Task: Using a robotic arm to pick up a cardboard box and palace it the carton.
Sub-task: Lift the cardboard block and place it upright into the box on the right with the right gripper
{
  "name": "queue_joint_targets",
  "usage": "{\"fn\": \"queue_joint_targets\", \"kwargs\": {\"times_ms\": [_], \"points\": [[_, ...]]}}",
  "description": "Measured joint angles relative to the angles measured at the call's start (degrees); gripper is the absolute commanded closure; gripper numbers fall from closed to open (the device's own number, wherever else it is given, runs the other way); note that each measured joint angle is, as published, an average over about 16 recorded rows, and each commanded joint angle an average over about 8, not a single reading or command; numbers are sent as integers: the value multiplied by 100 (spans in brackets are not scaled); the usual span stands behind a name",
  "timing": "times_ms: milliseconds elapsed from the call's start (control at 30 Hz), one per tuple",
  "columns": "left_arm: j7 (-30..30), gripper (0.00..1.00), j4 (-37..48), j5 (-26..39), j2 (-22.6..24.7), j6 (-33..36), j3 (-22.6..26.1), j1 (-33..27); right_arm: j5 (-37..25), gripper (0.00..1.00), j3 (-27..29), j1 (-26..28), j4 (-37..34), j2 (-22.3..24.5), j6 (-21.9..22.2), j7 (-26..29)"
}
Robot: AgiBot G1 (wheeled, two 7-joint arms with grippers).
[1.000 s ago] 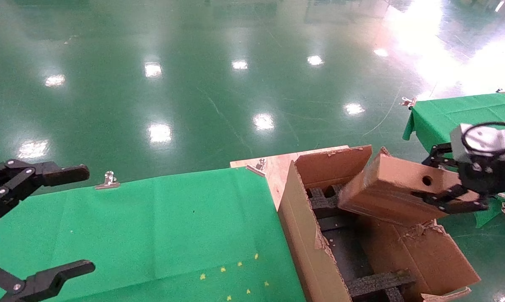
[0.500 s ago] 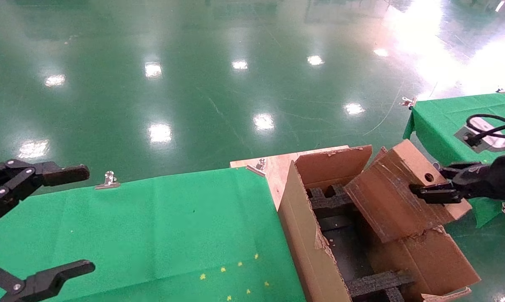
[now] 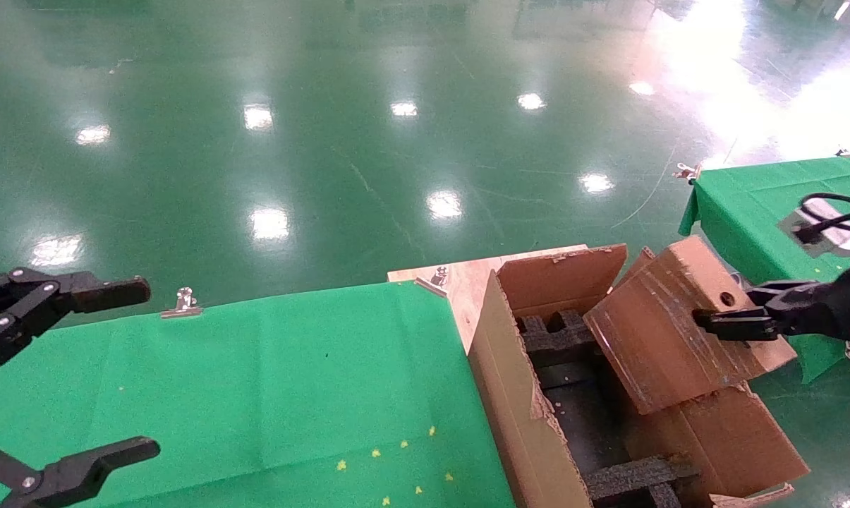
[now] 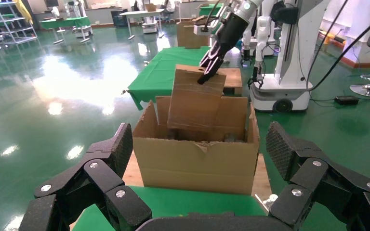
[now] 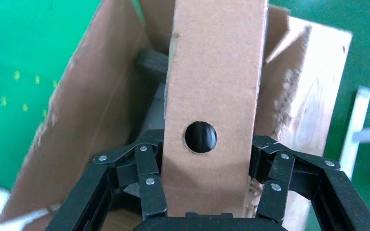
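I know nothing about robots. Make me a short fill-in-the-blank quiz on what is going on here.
1. The right end effector is shut on the cardboard ____.
2. The cardboard box hangs tilted above the open ____.
3. The carton has black ____ inserts inside.
4. The left end effector is open over the ____ cloth.

Missing words: box; carton; foam; green

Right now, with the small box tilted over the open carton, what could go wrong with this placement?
The cardboard box hangs tilted in the right gripper, clamped only near its end with the hole, so it could pivot or slip. Its lower edge sits close to the carton's ragged flap and may catch. The black foam inserts inside might stop it seating flat. The left gripper is parked open, away.
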Motion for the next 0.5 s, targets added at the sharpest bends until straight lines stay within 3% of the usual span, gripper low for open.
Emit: {"fn": "queue_joint_targets", "kwargs": {"times_ms": [500], "points": [[3,0,3,-3,-1,0,5,-3,-381,100,-344,-409,562,138,1009,1116]]}}
